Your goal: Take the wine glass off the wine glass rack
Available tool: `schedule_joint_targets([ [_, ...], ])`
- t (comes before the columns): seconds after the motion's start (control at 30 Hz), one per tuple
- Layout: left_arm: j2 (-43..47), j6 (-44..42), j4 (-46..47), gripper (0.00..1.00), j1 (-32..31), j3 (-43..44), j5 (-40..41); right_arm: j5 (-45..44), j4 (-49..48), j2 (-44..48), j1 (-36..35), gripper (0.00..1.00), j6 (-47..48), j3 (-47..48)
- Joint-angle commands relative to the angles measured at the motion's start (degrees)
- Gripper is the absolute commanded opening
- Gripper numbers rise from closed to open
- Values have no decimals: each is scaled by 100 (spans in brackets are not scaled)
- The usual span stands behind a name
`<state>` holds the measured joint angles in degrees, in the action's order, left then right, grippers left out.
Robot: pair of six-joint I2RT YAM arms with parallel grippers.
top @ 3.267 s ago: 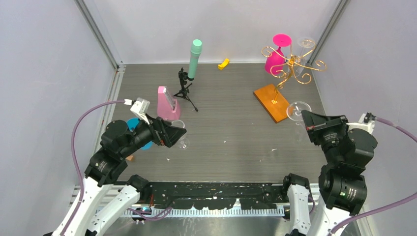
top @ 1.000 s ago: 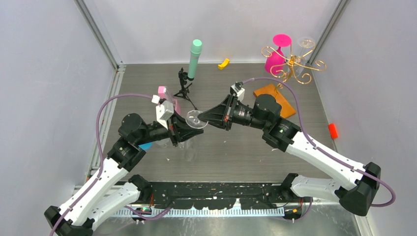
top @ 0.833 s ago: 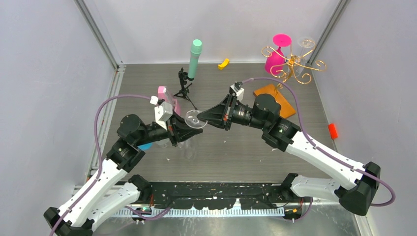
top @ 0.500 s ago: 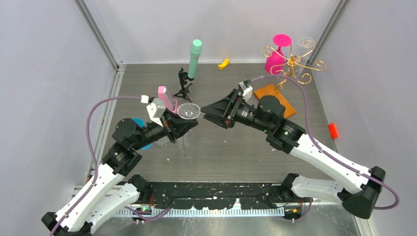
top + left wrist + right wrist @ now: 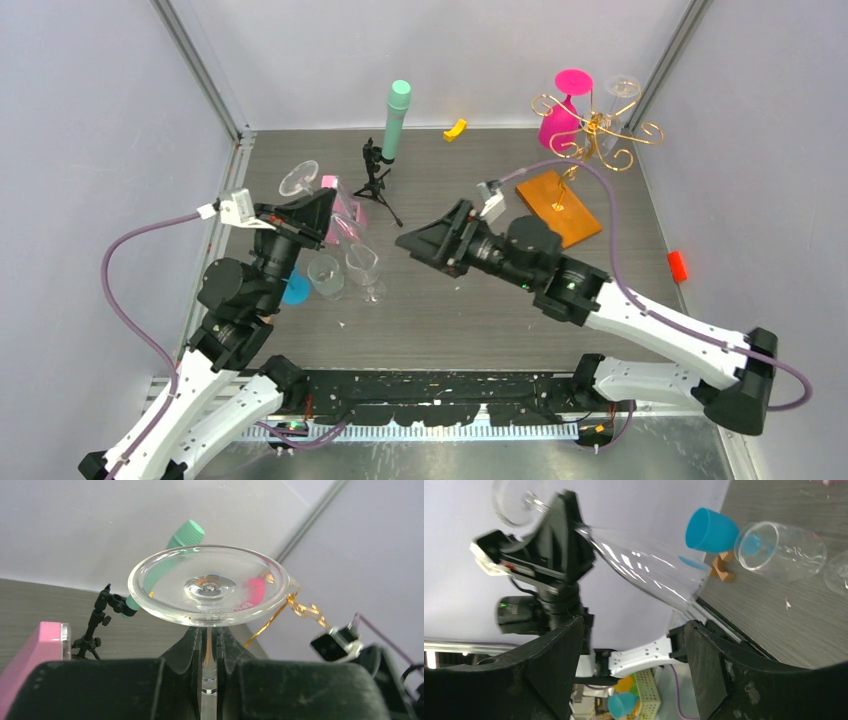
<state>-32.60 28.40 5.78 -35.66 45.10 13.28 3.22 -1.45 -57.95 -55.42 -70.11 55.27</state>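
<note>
A clear wine glass is off the rack, and my left gripper is shut on its stem at the left of the table. In the left wrist view the round foot stands above the fingers, which pinch the stem. My right gripper hangs open and holds nothing, a short way right of the glass. Its wrist view shows the wide jaws and the tilted glass bowl. The gold wine glass rack stands at the back right on its orange base, with a pink glass and a clear glass hanging from it.
Two clear glasses, a blue cup and a pink block crowd the table under my left gripper. A black tripod with a green microphone stands behind. A yellow piece lies at the back, a red piece at the right.
My right gripper has moved inward, opened and let go of the wine glass. My left arm has carried the glass left and toward the back, tilting it.
</note>
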Motion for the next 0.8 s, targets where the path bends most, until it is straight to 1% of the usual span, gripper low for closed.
schedule_joint_targets([
  [0.0,169,871,349,0,13,304,1206,-552,-506,-424,-529,79,488,140],
  [0.1,283,1482,75,0,9,356,1472,-761,-816,-670,-702,79,645,122],
  [0.2,386,1924,-114,0,8,359,1550,-813,-1522,-784,-770,78,638,-36],
  [0.27,445,2115,-187,0,8,351,1543,-773,-2057,-822,-779,75,629,-165],
  [0.33,499,2237,-243,0,8,335,1544,-702,-2496,-857,-785,68,591,-255],
  [0.37,519,2267,-244,0,9,325,1551,-675,-2608,-871,-786,63,580,-269],
  [0.4,538,2299,-251,0,13,320,1562,-624,-2745,-898,-786,61,551,-261],
  [0.5,552,2389,-253,0,14,321,1555,-475,-2881,-988,-786,51,503,-147],
  [0.63,548,2540,-268,0,14,322,1518,-130,-3222,-1222,-786,43,267,-88],
  [0.73,536,2685,-375,0,10,345,1570,-25,-3595,-1383,-786,39,101,-87],
  [0.77,528,2704,-398,0,12,354,1565,16,-3741,-1449,-786,36,54,-87],
])
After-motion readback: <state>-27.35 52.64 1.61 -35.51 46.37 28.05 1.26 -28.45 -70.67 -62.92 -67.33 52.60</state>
